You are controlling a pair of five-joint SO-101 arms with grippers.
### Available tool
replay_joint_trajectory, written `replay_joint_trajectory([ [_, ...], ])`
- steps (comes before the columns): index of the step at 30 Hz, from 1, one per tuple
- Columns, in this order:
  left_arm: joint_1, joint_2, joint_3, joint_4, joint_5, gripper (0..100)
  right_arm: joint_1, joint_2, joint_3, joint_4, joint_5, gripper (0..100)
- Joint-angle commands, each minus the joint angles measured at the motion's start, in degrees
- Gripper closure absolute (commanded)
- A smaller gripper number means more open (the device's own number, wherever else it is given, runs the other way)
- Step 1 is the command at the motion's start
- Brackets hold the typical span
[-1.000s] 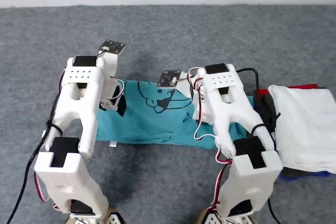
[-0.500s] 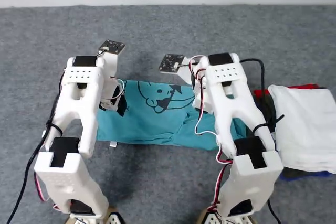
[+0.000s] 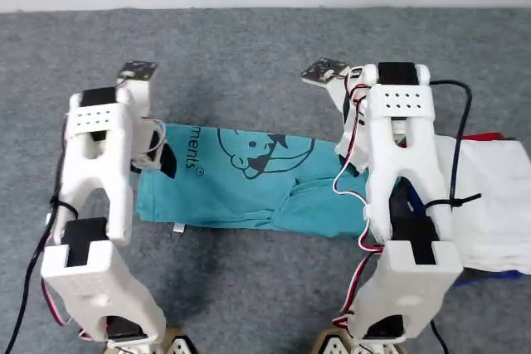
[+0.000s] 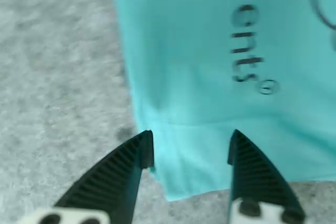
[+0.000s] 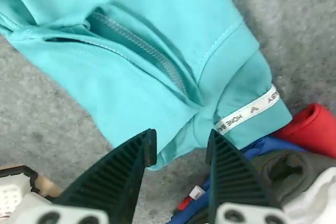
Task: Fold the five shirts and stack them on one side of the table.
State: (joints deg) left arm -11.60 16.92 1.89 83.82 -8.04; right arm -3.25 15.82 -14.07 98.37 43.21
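Note:
A teal shirt point(image 3: 249, 184) lies folded into a long band across the grey table, its dark print facing up. My left gripper point(image 4: 190, 148) hangs open just above the band's left end, and the shirt's corner point(image 4: 178, 182) shows between its black fingers. In the high view the left gripper point(image 3: 164, 161) sits at that end. My right gripper point(image 5: 177, 150) is open over the other end, above the collar seam and a white label point(image 5: 247, 114). Beside that end is a stack of folded shirts with a white one point(image 3: 489, 196) on top.
Under the white shirt, red point(image 5: 310, 124), blue point(image 5: 262, 150) and dark point(image 5: 289, 169) shirts stick out of the stack close to the teal shirt's right end. Grey carpet-like table point(image 3: 249, 55) stretches open behind the shirt. Both arm bases stand at the front edge.
Both arms have swung outward, the left one to the left and the right one to the right. More of the teal shirt's middle and its print is uncovered now.

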Motion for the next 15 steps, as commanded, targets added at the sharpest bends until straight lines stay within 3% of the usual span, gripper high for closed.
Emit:
replay_joint_trajectory([
  [1,-1.49,-2.73,-1.89,-0.18,1.76,75,0.48,-1.54,-2.02,0.92,-0.62,82.9],
  [15,-2.20,8.18,-1.98,-10.46,4.75,76,0.66,-1.36,-1.93,0.92,-0.70,82.9],
])
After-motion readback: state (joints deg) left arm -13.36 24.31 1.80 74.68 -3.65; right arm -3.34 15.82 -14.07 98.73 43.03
